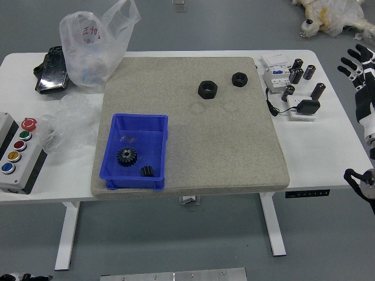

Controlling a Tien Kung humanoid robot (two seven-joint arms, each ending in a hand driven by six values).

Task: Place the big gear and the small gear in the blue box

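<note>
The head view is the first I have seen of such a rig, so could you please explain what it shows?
A camera on a humanoid robot's head looks down over a white table. Its right robot hand, at the right edge, is spread and holds nothing. What peeks in at the lower left corner is probably the left robot hand. On a beige mat lie two black nuts and a blue box containing a toothed black gear and a smaller ridged piece, likely the small gear. Plastic bags and a button panel sit to the left, black cylinders to the right.
</note>
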